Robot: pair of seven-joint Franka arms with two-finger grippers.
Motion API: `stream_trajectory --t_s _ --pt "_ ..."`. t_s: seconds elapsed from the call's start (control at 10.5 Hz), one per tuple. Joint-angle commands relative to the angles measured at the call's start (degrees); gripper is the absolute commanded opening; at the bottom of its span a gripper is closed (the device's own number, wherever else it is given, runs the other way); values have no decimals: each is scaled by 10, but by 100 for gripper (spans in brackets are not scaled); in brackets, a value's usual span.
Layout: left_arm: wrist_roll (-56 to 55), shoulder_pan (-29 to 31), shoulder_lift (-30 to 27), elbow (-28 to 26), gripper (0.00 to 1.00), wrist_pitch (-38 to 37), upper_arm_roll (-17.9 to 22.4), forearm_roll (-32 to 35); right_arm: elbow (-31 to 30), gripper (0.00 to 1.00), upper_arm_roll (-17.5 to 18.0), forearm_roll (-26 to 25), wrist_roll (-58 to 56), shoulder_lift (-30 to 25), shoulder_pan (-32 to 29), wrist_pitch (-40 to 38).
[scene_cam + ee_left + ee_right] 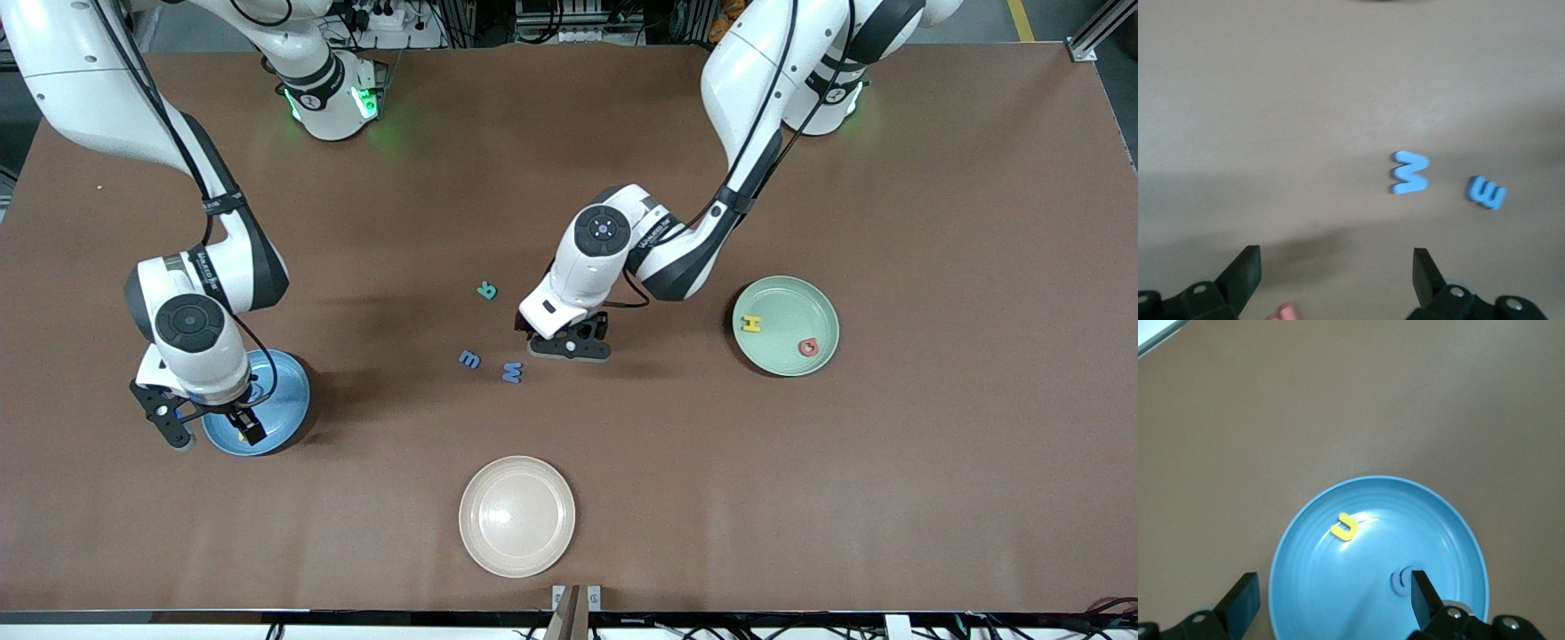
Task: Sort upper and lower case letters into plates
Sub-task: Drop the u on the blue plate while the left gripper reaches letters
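The blue plate (286, 391) stands toward the right arm's end of the table. My right gripper (211, 425) hangs open just above it, holding nothing (1335, 597). In that plate lie a yellow letter (1345, 527) and a pale blue letter (1402, 580), the second partly hidden by a finger. My left gripper (569, 345) is open low over the table's middle (1336, 280), beside a light blue M (513, 372) (1410, 172) and a blue m (469, 359) (1486, 192). A teal letter (486, 290) lies farther back. The pale green plate (822, 307) holds a yellow H (752, 324) and a red letter (808, 347).
A cream plate (516, 516) sits near the table's front edge with nothing in it. A small pink shape (1281, 312) shows at the edge of the left wrist view, beneath that gripper.
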Motion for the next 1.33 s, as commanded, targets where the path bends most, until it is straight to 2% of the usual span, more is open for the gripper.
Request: stream_trajectory --t_s 0.0,0.19,0.38,0.48,0.67,0.86,1.24 --pt "1 -14 25 17 100 66 11 -3 35 100 5 63 1 9 -1 -8" --pt "61 -19 26 20 100 99 14 15 49 100 5 98 0 11 -1 -8" --pt "145 -46 51 42 100 139 50 27 65 100 5 123 0 19 -2 -9" --pt "153 -71 76 53 100 184 73 28 77 100 5 130 0 25 -3 -12" --pt "179 -119 118 79 100 228 136 27 98 100 3 132 0 35 -12 -12" --pt "241 -123 122 90 100 242 140 27 123 100 3 131 4 50 -32 -11" --pt "263 -123 168 102 100 283 142 27 133 100 -9 120 -1 75 -67 -5"
